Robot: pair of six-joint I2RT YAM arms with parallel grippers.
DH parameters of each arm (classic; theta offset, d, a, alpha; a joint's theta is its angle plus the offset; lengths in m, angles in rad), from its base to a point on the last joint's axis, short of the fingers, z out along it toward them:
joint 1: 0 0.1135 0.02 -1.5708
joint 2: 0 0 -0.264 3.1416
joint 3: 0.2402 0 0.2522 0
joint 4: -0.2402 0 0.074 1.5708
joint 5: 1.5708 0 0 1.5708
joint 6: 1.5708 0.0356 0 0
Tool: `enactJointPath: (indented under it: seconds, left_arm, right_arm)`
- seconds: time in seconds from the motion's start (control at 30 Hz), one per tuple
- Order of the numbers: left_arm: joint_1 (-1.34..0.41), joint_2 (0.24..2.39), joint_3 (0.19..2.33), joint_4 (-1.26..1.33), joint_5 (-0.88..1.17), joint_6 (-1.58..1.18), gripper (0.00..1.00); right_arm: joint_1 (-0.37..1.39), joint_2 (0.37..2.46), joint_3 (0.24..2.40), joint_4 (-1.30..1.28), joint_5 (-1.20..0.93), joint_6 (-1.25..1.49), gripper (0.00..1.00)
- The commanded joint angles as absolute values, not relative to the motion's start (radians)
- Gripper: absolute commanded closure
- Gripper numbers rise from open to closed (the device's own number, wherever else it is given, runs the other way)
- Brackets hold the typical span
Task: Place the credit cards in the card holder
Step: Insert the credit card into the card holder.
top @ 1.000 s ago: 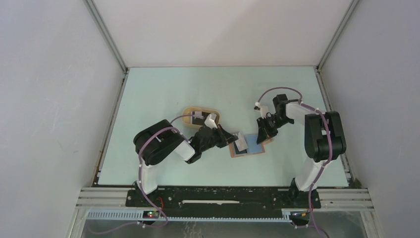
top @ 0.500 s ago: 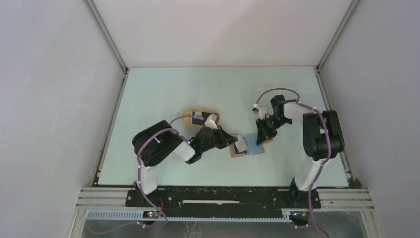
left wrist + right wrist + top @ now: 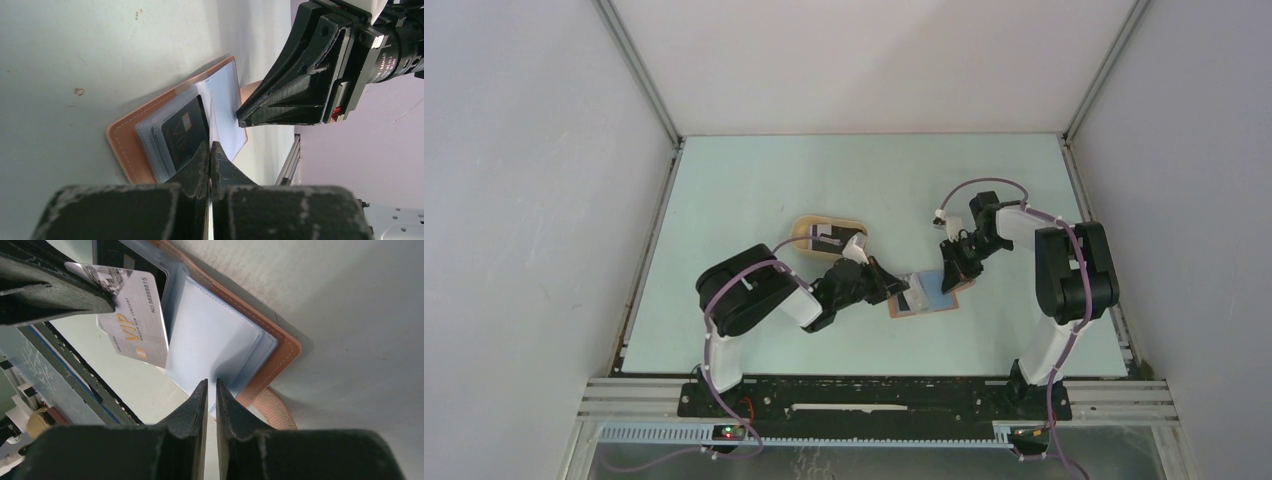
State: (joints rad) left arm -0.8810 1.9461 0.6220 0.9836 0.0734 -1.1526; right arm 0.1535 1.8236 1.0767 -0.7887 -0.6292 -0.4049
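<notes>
Slightly nearer than a second ago, the left gripper [image 3: 209,146], clamped on a whitish credit card [image 3: 135,315], holds it over the card holder [image 3: 120,142] near the middle of the table [image 3: 754,180]. The right gripper [image 3: 211,386], nearly closed, seems to pinch its blue pocket leaf [image 3: 215,340]. Insertion is in hand; next, the card edge likely needs aligning with the pocket mouth.

Reddish-brown leather folding wallet [image 3: 280,340] cut off by right wrist view's top edge. Black plastic card [image 3: 187,132] in its pocket part-covered by left gripper [image 3: 210,150]. Contents of oval beige tray [image 3: 802,228] left of wallet too small to be told.
</notes>
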Motion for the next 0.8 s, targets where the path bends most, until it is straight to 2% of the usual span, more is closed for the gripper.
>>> enactJointPath:
  seconds: [0.0,0.33,0.77]
  left_arm:
    - [-0.895,1.979,0.669,0.997,0.058,-1.175,1.00]
    - [-0.897,1.998,0.663,0.999,0.043,-1.217,1.00]
    - [-0.898,1.984,0.714,0.783,0.056,-1.218,1.00]
  right_arm:
    - [0.164,1.833,1.113,-0.798,-0.630,-0.399,0.82]
    - [0.166,1.827,1.114,-0.798,-0.629,-0.400,0.82]
    - [0.166,1.821,1.114,-0.795,-0.626,-0.399,0.82]
